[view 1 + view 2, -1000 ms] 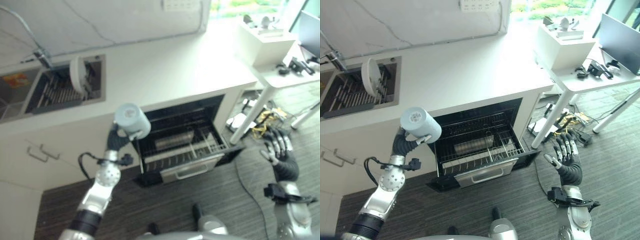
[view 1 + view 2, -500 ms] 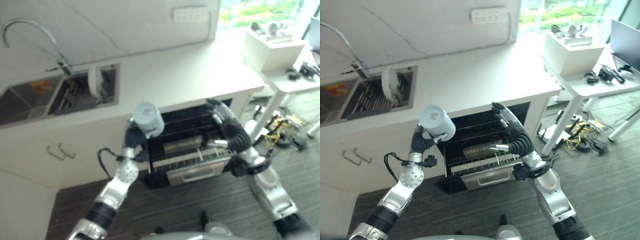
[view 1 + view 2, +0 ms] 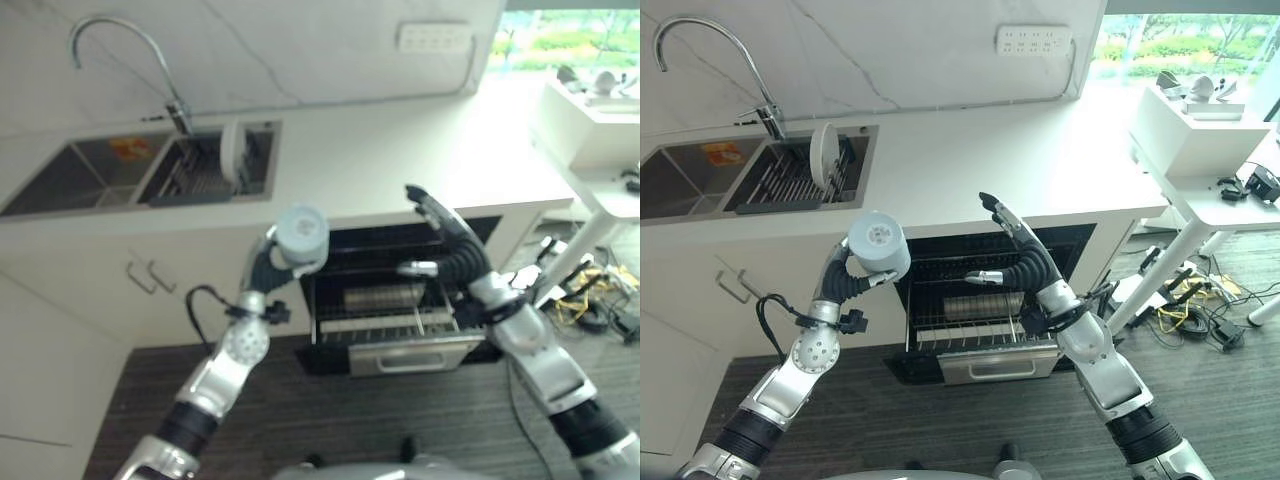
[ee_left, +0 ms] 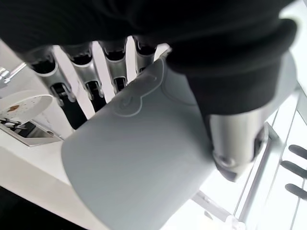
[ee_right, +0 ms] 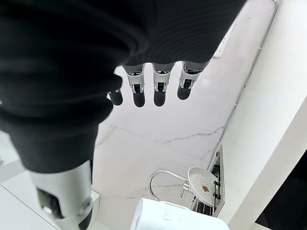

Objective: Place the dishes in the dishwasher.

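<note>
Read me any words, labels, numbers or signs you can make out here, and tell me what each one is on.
None can be read.
Sticker in the sink: orange and red, print too small to read.
Grey cup in the left hand: raised outline on its side, no letters.
Wall socket strip: no legible marking.

A curved faucet [image 3: 700, 50] stands behind the sink [image 3: 685, 185], wall outlet [image 3: 1033, 40] above.

The cup [image 4: 139, 163] hides the left hand's [image 4: 91, 72] fingertips – its rim (lower part) runs off-frame.
</note>
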